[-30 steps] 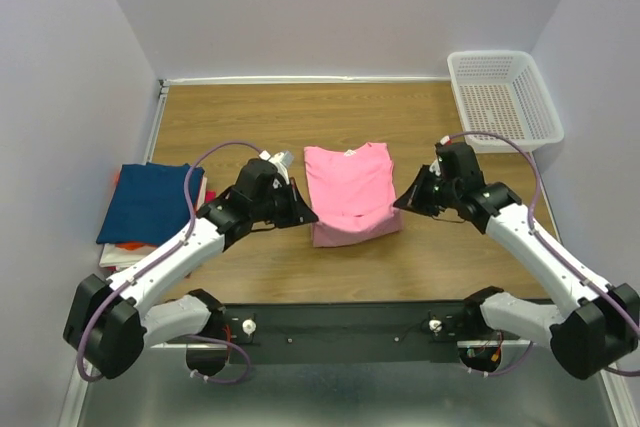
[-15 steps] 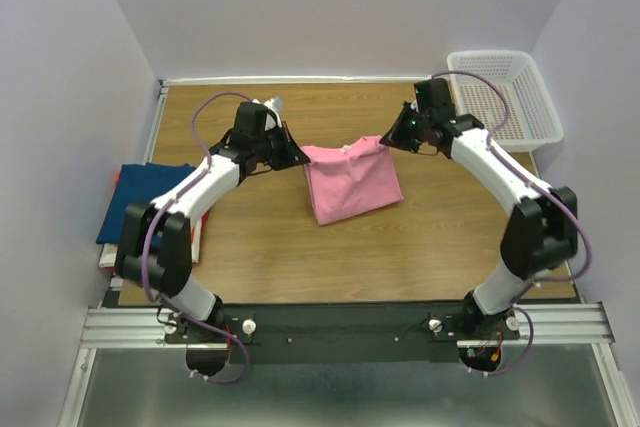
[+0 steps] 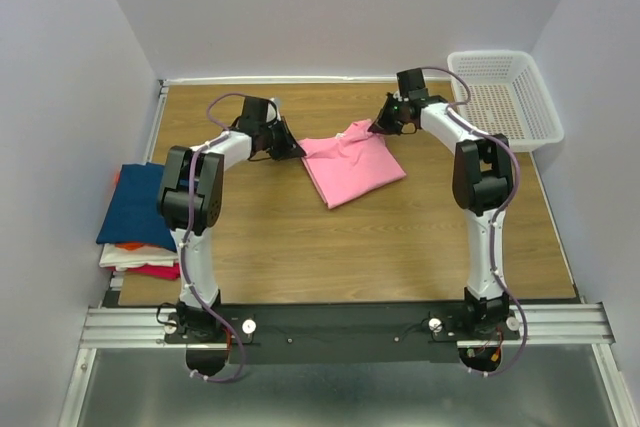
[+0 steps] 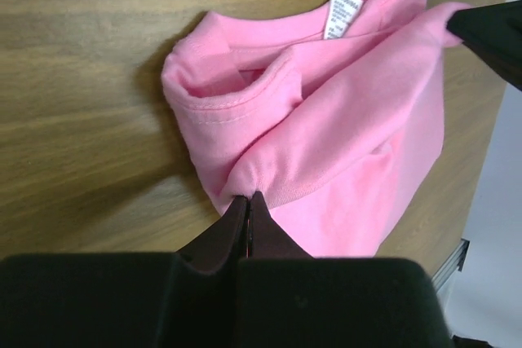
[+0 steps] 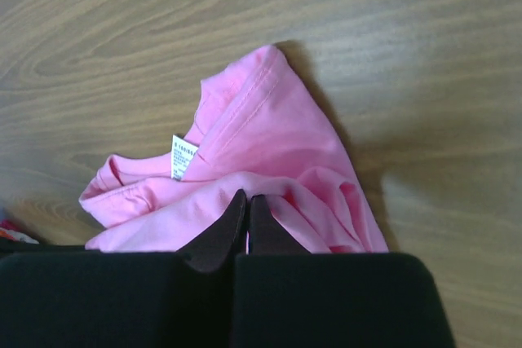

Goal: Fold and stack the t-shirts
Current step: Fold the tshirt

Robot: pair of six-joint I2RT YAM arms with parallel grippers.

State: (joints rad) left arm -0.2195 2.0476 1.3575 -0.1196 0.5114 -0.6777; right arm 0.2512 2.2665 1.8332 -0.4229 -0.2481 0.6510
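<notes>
Stack [image 3: 148,202]: folded shirts, dark blue on top, at the left edge of the tabletop [image 3: 300,247], well apart from the pink one.
Left hand [image 3: 298,153]: fingers pinched tight on the pink shirt's bunched left corner, by the collar.
Pink shirt [image 3: 352,169]: far middle of the tabletop, doubled over and skewed, label showing.
Right hand [image 3: 375,128]: closed on the far right corner.
Risk: both pinches look thin, so an uneven pull could slip a corner free. Releasing now would likely leave a crooked, creased fold.
</notes>
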